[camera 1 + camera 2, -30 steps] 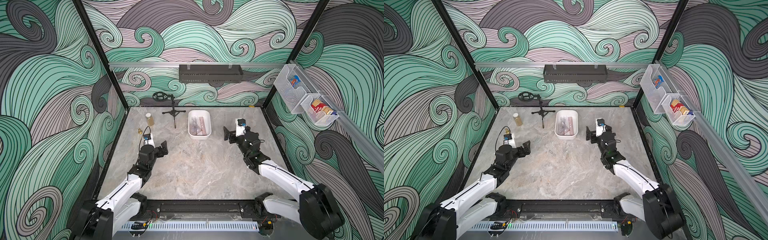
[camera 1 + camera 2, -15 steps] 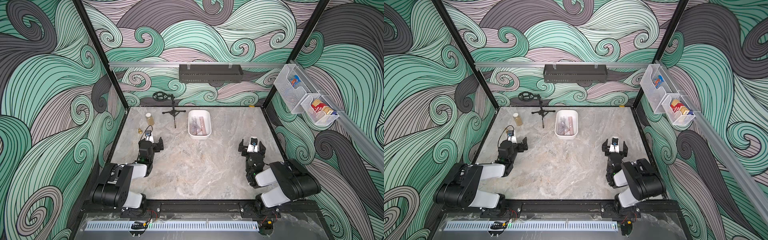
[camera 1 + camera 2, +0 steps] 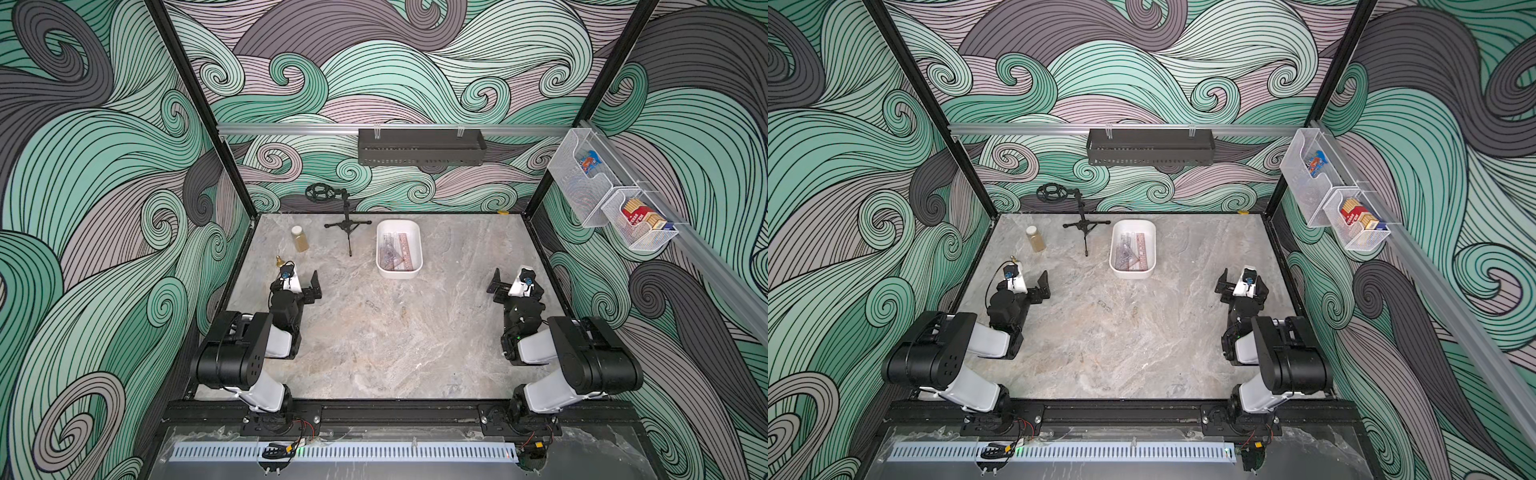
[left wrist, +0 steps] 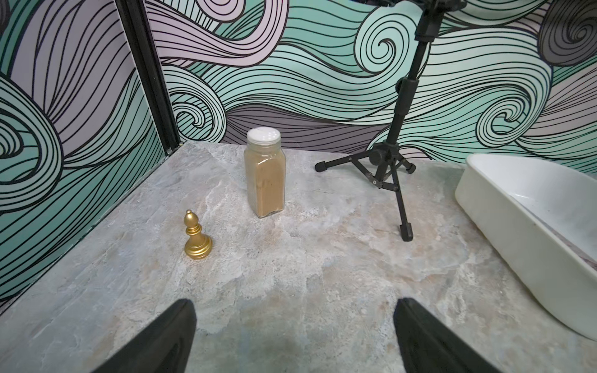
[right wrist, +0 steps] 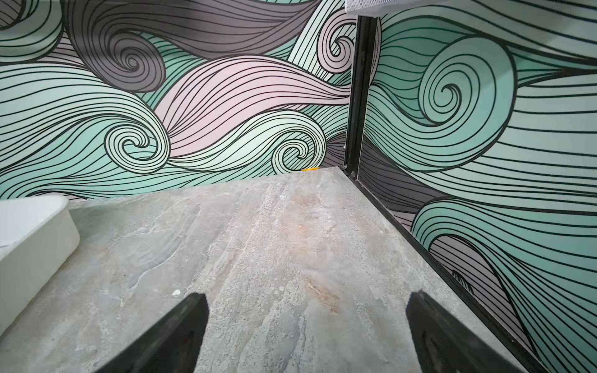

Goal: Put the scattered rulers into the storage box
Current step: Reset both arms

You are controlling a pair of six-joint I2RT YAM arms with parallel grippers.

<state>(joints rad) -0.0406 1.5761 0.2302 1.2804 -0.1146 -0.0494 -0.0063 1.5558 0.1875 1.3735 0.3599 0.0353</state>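
Observation:
The white storage box stands at the back middle of the table. The rulers lie inside it, clear and pinkish-brown pieces overlapping. I see no ruler loose on the table. My left gripper hovers low at the left, open and empty, with the box wall to its right. At the right side my right gripper is also open, with only bare table between its fingers. A corner of the box shows in the right wrist view.
A spice jar and a gold chess bishop stand ahead of the left gripper. A black tripod stand is left of the box. A black shelf and mesh baskets hang on the walls.
Both arms have pulled back from their reach toward the box and folded up near the front rail. Both grippers have stayed open and empty. The box has not moved.

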